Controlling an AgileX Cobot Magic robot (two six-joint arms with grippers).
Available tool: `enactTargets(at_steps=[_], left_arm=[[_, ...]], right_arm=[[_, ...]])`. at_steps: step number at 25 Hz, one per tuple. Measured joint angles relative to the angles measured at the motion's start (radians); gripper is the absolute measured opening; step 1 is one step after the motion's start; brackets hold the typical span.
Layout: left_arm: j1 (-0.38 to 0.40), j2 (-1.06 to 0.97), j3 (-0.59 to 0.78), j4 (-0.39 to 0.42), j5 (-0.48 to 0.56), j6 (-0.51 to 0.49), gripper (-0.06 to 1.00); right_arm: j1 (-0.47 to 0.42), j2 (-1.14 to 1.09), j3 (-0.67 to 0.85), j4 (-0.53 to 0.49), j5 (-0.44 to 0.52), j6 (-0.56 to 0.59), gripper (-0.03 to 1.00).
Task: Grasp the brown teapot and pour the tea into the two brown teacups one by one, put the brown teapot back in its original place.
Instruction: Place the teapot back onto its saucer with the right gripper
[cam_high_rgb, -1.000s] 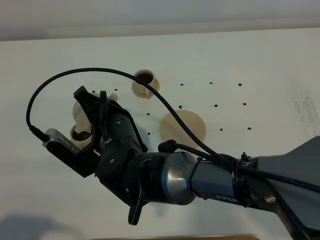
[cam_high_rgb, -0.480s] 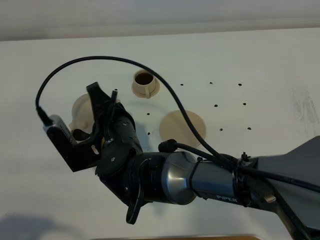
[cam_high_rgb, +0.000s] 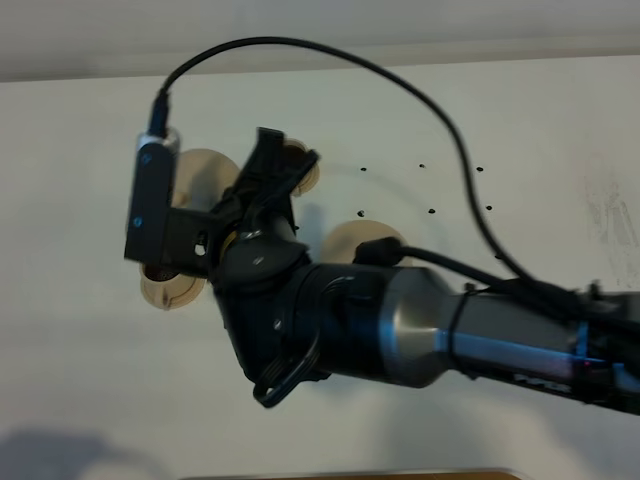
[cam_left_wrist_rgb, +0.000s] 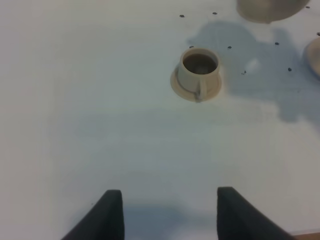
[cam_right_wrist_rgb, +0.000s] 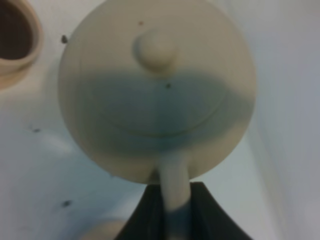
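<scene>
The right gripper has its fingers clamped on the loop handle of the brown teapot, held above the worktop. One teacup stands beside it, the other teacup nearer the left gripper, whose fingers hold nothing, half open. The round saucer lies half hidden behind the arm.

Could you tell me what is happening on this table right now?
The right arm is holding the brown teapot by its loop handle, with the right end effector shut on it, lifted above the white table. Both teacups show dark tea: one stands on its saucer, and the other sits at the edge of the right wrist view. The wide round saucer where the teapot belongs is bare. The left end effector holds nothing.
</scene>
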Motion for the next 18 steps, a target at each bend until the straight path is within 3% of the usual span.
enactTargets(at_steps=[8,18], left_arm=[[0.000,0.000,0.000,0.000,0.000,0.000,0.49],[0.000,0.000,0.000,0.000,0.000,0.000,0.49]], right_arm=[[-0.032,-0.033,0.000,0.353,0.013,-0.001,0.09],[-0.070,-0.033,0.000,0.580,-0.037,-0.046,0.09]])
